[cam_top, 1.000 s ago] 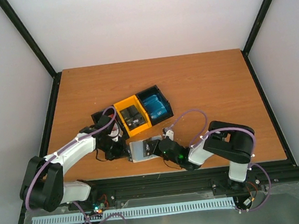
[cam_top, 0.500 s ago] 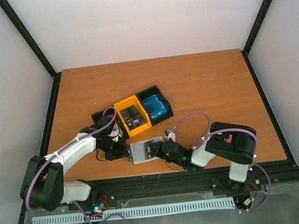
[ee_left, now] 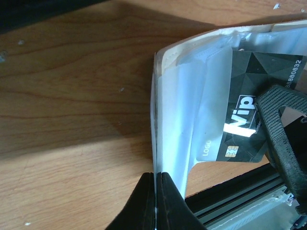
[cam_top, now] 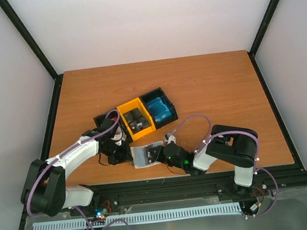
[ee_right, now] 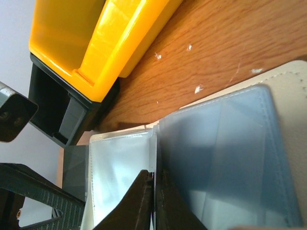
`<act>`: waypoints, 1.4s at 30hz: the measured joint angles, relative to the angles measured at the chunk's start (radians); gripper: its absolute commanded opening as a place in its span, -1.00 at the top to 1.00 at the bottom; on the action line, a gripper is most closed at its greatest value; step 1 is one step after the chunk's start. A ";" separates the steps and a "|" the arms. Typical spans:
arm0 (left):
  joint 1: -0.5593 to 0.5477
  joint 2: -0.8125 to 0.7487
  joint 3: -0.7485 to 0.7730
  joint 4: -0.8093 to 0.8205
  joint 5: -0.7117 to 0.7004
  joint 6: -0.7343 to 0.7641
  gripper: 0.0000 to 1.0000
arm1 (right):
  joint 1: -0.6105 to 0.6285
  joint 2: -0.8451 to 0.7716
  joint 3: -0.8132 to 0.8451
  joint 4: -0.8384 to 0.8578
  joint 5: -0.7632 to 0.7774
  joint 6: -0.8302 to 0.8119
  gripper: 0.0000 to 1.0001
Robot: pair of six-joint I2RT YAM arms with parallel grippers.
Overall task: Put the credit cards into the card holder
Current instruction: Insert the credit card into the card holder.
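The card holder [cam_top: 146, 154] lies open on the counter [cam_top: 206, 86] at the near edge, between our two arms. Our left gripper [ee_left: 156, 177] is pressed together on the edge of a clear pocket [ee_left: 184, 124], we judge to keep its mouth open. Our right gripper [ee_right: 154, 176] is closed too, apparently pinching the black card [ee_left: 244, 120], which sits partly inside that pocket, ready to be pushed home.

Card holder [cam_top: 143, 155] before tray [cam_top: 143, 131] (near table [cam_top: 211, 85] edge); card [ee_left: 249, 110] partly in pocket.
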State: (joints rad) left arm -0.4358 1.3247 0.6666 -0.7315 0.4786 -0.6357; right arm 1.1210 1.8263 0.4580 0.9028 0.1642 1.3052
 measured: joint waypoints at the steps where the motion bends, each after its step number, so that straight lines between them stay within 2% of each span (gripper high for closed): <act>1: 0.000 0.000 0.000 0.000 0.000 0.000 0.99 | 0.000 0.000 0.000 0.000 -0.003 -0.002 0.88; 7: 0.000 0.000 0.000 0.000 0.000 0.000 0.99 | 0.000 0.000 -0.001 0.015 -0.037 -0.003 0.79; 17: 0.000 -0.014 0.006 -0.032 -0.035 -0.001 0.99 | 0.000 -0.005 0.002 -0.021 -0.055 0.018 0.42; 26: 0.000 -0.047 0.035 -0.135 -0.134 -0.002 0.99 | 0.001 -0.083 0.093 -0.265 -0.048 -0.013 -0.18; 31: 0.000 -0.063 0.055 -0.171 -0.160 -0.002 0.99 | 0.001 -0.116 0.160 -0.431 -0.041 -0.025 -0.25; 36: 0.000 -0.068 0.087 -0.168 -0.114 -0.001 0.99 | 0.001 -0.126 0.252 -0.631 -0.025 -0.059 -0.29; 42: 0.000 -0.068 0.096 -0.161 -0.090 0.000 0.99 | 0.001 -0.126 0.317 -0.788 -0.023 -0.082 -0.33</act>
State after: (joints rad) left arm -0.4362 1.2572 0.7624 -0.8928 0.3889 -0.6361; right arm 1.1221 1.7004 0.7750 0.1146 0.1417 1.2236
